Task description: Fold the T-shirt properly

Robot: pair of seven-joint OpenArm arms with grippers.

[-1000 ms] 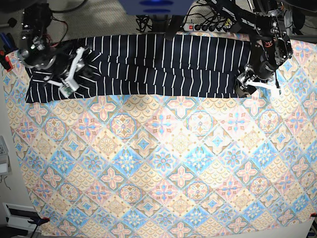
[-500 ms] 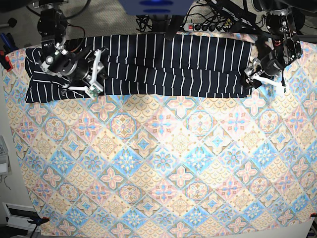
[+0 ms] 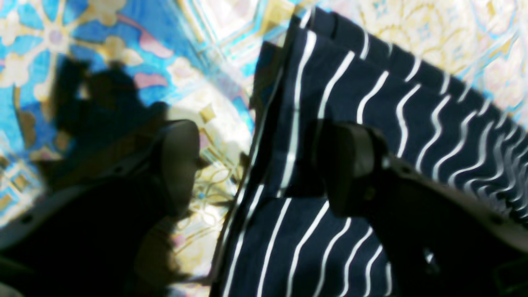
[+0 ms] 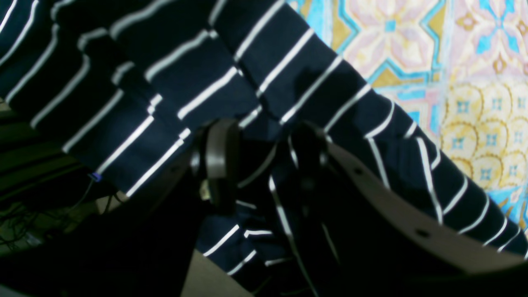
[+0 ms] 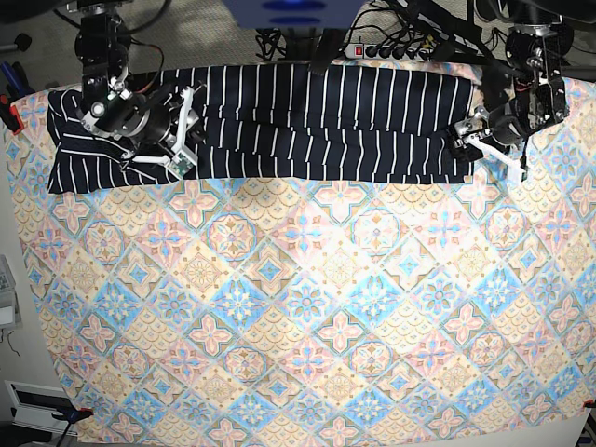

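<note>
The T-shirt (image 5: pixel 317 121), dark navy with thin white stripes, lies as a long band across the far side of the table. Its left sleeve end (image 5: pixel 74 163) spreads out toward the table's left edge. In the base view my right gripper (image 5: pixel 182 135) is over the shirt's left part. Seen from the right wrist, that gripper (image 4: pixel 264 165) is part open over a bunched fold of the T-shirt (image 4: pixel 255 82). My left gripper (image 5: pixel 463 142) is at the shirt's right end. It (image 3: pixel 264 165) is open and straddles the T-shirt's (image 3: pixel 350 231) edge, one finger (image 3: pixel 350 165) over cloth, the other (image 3: pixel 177 165) over the tablecloth.
The pastel diamond-tile tablecloth (image 5: pixel 307 307) covers the whole table. A power strip and cables (image 5: pixel 391 48) lie behind the far edge. Red clamps (image 5: pixel 11 114) hold the cloth at the left edge and the front corner (image 5: pixel 82 412).
My right gripper has moved slightly right, still over the shirt's left part. My left gripper has shifted slightly toward the far edge at the shirt's right end.
</note>
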